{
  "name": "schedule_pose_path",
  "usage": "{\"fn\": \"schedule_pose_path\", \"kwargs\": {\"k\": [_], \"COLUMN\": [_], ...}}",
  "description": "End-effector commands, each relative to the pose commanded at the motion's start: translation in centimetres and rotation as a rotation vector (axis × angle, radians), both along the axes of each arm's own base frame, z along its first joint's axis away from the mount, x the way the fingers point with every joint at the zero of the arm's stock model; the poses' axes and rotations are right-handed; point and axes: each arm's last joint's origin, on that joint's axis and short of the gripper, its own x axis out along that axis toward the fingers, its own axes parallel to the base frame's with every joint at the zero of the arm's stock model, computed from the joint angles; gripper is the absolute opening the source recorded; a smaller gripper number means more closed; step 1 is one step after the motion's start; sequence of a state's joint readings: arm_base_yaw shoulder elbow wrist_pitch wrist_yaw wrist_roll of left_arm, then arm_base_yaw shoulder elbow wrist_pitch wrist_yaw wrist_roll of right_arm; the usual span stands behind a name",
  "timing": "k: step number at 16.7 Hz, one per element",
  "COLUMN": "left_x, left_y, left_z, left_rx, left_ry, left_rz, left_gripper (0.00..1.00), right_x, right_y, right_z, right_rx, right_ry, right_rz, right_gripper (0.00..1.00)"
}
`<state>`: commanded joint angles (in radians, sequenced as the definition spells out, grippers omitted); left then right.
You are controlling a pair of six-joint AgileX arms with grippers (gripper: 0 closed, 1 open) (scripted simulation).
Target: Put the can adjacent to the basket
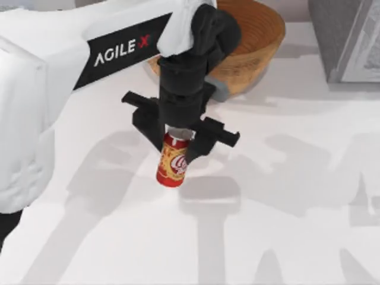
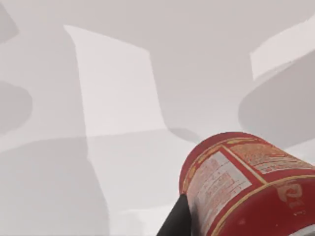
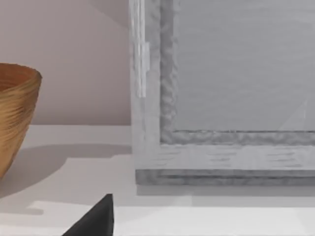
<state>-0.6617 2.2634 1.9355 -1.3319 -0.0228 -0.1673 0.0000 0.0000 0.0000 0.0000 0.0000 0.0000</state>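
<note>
The left hand (image 1: 180, 138) pinches the can (image 1: 173, 160) by its top — over the white counter (image 1: 285, 237), near the basket (image 1: 252, 44) at the far edge but apart from it.

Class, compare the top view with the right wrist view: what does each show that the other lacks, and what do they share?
Top view alone: the left gripper shut on the can, held above the table in front of the basket.

Right wrist view alone: the grey box's framed side face seen straight on, the wall behind it, and a dark finger of the right gripper.

Both: the basket, the grey box and the white table.
</note>
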Motion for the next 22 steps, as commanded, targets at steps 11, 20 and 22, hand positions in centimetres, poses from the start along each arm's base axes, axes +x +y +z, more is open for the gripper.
{"fn": "schedule_pose_path", "kwargs": {"k": [11, 20, 22], "left_x": [0.1, 0.3, 0.3], "left_y": [-7.5, -7.7, -7.7], "left_z": [-0.2, -0.4, -0.8], "left_rx": [-0.049, -0.061, -0.06], "left_ry": [-0.067, -0.072, -0.069], "left_rz": [0.45, 0.467, 0.467], "left_gripper": [0.0, 0.0, 0.0], "right_x": [0.0, 0.0, 0.0], "right_y": [0.0, 0.0, 0.0], "right_z": [0.0, 0.0, 0.0], "right_rx": [0.0, 0.0, 0.0], "right_ry": [0.0, 0.0, 0.0], "right_rz": [0.0, 0.0, 0.0], "right_gripper": [1.0, 1.0, 1.0]}}
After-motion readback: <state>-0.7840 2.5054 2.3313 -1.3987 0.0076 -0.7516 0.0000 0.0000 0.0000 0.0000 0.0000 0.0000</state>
